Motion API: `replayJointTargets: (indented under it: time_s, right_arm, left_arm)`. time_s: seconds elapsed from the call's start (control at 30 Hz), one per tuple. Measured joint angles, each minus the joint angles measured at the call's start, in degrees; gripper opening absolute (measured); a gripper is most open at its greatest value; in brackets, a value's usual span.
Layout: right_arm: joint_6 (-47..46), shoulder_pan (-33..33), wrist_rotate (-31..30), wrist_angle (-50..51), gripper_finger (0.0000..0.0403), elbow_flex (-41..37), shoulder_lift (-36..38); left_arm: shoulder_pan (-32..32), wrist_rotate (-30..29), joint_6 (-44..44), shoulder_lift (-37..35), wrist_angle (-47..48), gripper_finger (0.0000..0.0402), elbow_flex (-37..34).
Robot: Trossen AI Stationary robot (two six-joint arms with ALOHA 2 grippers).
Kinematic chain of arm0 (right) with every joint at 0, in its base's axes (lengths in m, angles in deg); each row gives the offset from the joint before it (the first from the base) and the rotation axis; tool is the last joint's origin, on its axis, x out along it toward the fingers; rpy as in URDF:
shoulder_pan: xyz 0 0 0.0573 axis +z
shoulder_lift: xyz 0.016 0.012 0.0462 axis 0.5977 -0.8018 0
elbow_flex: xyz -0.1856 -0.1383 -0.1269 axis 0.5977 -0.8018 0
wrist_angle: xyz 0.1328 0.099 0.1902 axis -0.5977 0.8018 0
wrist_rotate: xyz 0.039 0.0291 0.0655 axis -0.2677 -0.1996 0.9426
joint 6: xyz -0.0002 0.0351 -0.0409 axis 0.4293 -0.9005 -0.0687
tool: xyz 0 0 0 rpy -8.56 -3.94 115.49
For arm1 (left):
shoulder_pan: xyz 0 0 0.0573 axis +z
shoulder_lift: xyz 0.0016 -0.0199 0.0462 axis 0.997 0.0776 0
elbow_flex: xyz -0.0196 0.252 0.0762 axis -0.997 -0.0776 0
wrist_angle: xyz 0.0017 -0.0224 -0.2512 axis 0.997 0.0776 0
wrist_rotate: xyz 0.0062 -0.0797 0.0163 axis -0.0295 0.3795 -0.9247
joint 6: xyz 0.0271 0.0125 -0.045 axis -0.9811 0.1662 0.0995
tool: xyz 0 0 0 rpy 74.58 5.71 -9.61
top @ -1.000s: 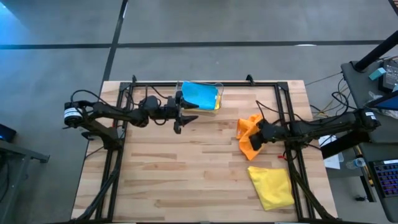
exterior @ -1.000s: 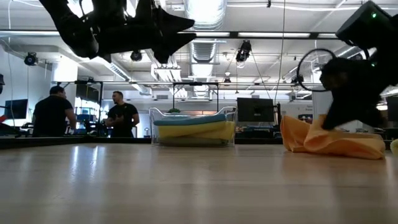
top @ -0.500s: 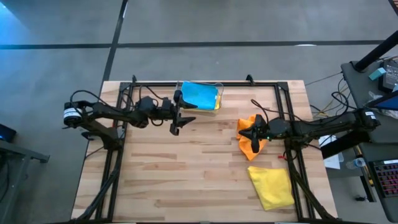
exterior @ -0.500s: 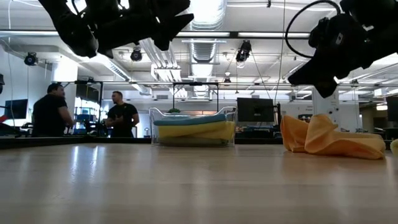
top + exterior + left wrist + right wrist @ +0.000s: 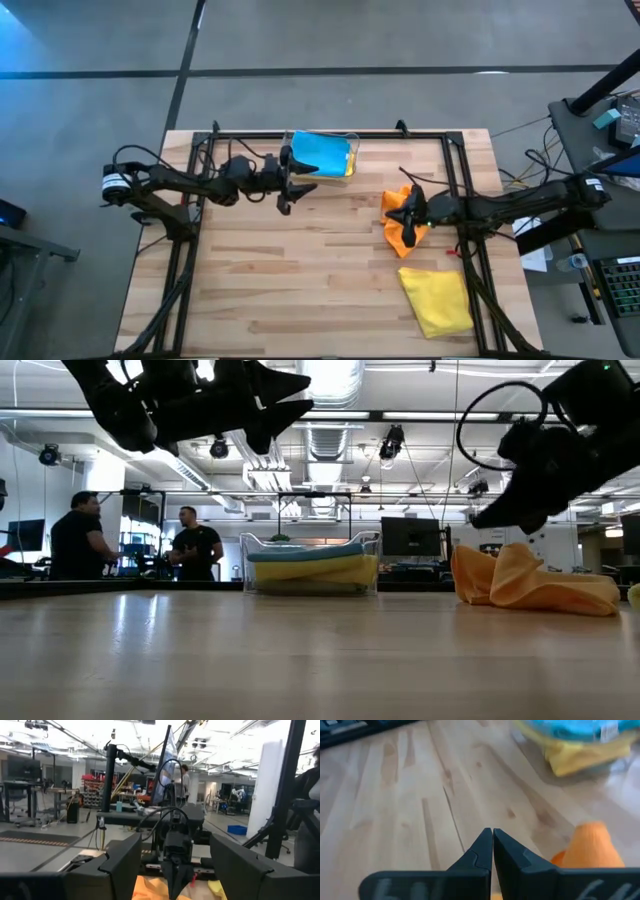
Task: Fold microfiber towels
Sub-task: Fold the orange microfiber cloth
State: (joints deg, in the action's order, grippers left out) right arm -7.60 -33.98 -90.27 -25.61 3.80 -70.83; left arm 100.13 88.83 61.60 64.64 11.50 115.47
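Your left gripper [image 5: 291, 190] hangs above the table with its fingers partly open, empty, just beside the clear plastic bin [image 5: 350, 160] holding the light blue towel [image 5: 320, 152]. Your right gripper [image 5: 409, 222] hovers pinched together, holding nothing, over the crumpled orange microfiber towel [image 5: 397, 238]. The flat yellow microfiber towel [image 5: 438, 300] lies near it, at the table's front right.

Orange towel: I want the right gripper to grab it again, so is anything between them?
Nothing visible. The right gripper, shut and empty, hovers directly above the crumpled orange towel, with only air between them in the low view.
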Motion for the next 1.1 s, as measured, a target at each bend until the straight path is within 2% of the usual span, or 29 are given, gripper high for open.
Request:
replayJointTargets:
  time_s: [0.27,0.63,0.8,1.1]
  right_arm:
    - [-1.9,0.0,0.1,-3.2,0.0008,-3.6,-2.8]
    - [-3.7,0.7,0.6,-4.1,0.0008,-4.7,-3.4]
    - [-3.9,0.8,4.0,-8.3,0.0008,-4.7,-3.4]
    - [-2.8,0.8,6.6,-7.8,0.0008,3.4,-3.3]
  left_arm:
    - [-0.1,-3.6,0.0,0.2,0.8,0.0219,-0.1]
    - [-0.5,-3.8,0.1,2.5,0.8,0.0219,0.0]
    - [-1.4,-3.9,0.0,2.6,0.7,0.0219,0.3]
    - [-4.9,-3.4,0.0,2.6,0.7,0.0219,1.5]
